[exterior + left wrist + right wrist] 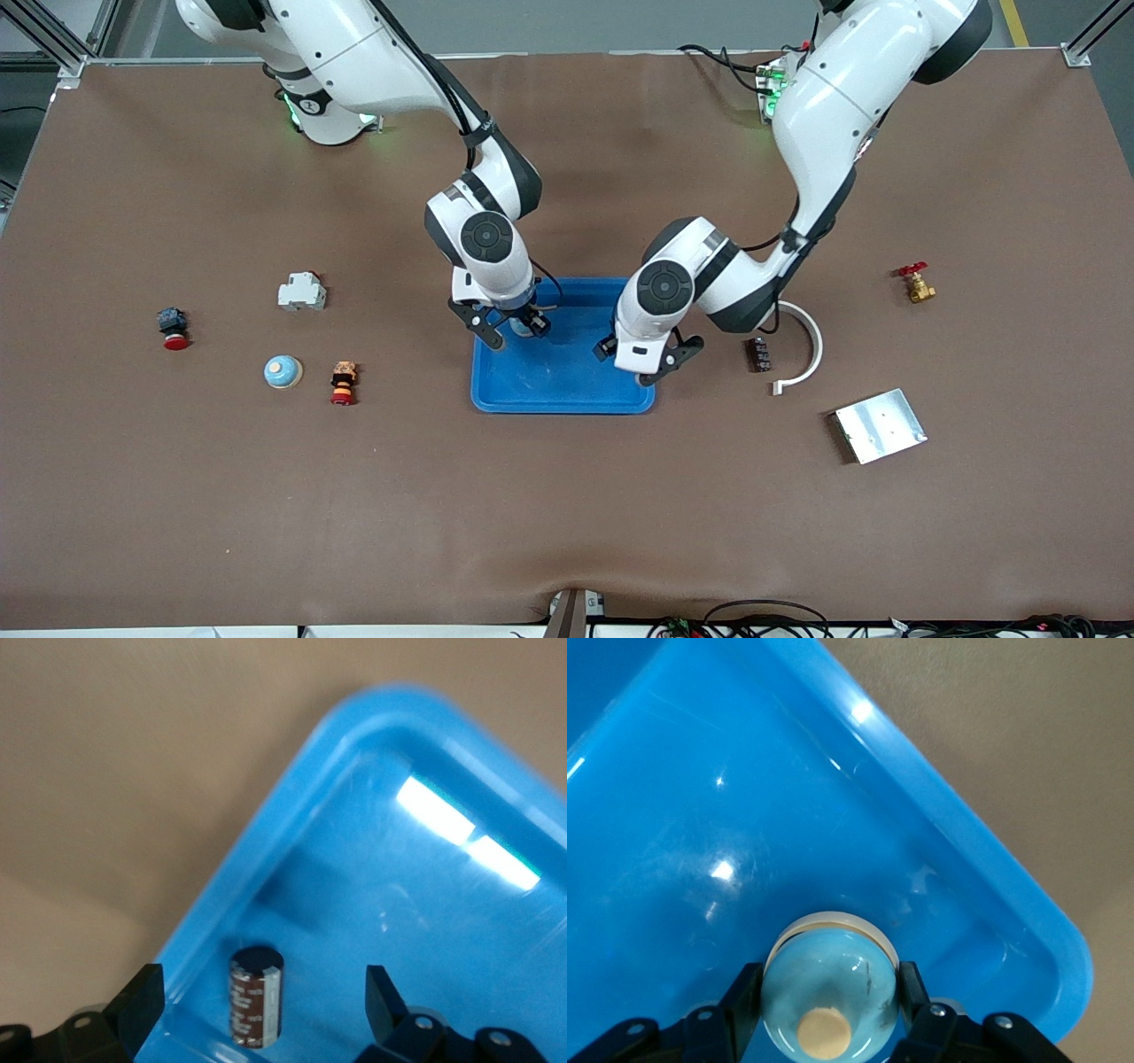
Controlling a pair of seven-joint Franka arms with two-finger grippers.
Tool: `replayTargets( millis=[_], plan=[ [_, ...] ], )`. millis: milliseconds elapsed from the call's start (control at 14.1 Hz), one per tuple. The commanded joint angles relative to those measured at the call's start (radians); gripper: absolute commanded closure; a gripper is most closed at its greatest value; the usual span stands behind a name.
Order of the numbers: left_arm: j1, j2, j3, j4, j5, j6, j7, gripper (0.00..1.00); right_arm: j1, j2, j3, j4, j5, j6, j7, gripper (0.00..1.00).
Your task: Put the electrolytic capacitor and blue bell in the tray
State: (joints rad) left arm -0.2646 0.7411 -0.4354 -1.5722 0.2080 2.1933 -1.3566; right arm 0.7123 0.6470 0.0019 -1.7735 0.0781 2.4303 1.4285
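Table (567, 496) was covered edge to edge in brown mat, slightly rippled at near edge. Grey floor showed past table's top edge. Aluminium frame posts (1088, 40) stood at corners. Black cables (762, 616) trailed along near edge.

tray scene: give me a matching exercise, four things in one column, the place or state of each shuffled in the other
Things:
1 electrolytic capacitor
2 blue bell
3 left gripper
4 silver metal plate

Places or states:
a gripped by the right gripper above the tray
b rests in the tray, nothing gripping it
c outside the tray, toward the left arm's end
d jaws open, over a tray corner

Pairs: 1-b, 2-a, 3-d, 4-c
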Motion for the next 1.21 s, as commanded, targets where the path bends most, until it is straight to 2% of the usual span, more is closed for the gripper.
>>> replayTargets(
  millis=[0, 213, 356, 427, 498, 711, 924, 1138],
  plan=[
    [0.092, -0.086, -0.049, -0.023, -0.038, -0.032, -0.01, 0.0, 0.019, 0.022, -0.014, 0.031, 0.002, 0.001, 0.027, 1.0],
    [0.201, -0.118, -0.097, -0.026, -0.038, -0.035, 0.132, 0.0, 0.019, 0.028, -0.014, 0.032, 0.002, 0.003, 0.035, 1.0],
    [0.243, -0.132, -0.098, -0.029, -0.039, -0.035, 0.315, 0.0, 0.019, 0.03, -0.014, 0.032, 0.002, 0.003, 0.035, 1.0],
    [0.269, -0.14, -0.098, -0.032, -0.039, -0.037, 0.414, 0.0, 0.019, 0.03, -0.014, 0.032, 0.003, 0.003, 0.036, 0.54],
    [0.292, -0.149, -0.098, -0.04, -0.039, -0.037, 0.471, 0.0, 0.019, 0.03, -0.016, 0.031, 0.002, 0.004, 0.043, 0.01],
    [0.335, -0.169, -0.098, -0.101, -0.029, -0.035, 0.539, 0.0, 0.019, 0.026, -0.017, 0.031, -0.006, 0.001, 0.047, 0.0],
    [0.372, -0.198, -0.097, -0.204, 0.02, 0.018, 0.642, 0.0, 0.007, 0.01, -0.019, 0.045, -0.005, -0.031, 0.041, 0.0],
    [0.387, -0.198, -0.097, -0.276, 0.118, 0.065, 0.643, 0.0, -0.051, -0.085, -0.026, 0.063, -0.008, -0.208, -0.043, 0.0]
  ],
)
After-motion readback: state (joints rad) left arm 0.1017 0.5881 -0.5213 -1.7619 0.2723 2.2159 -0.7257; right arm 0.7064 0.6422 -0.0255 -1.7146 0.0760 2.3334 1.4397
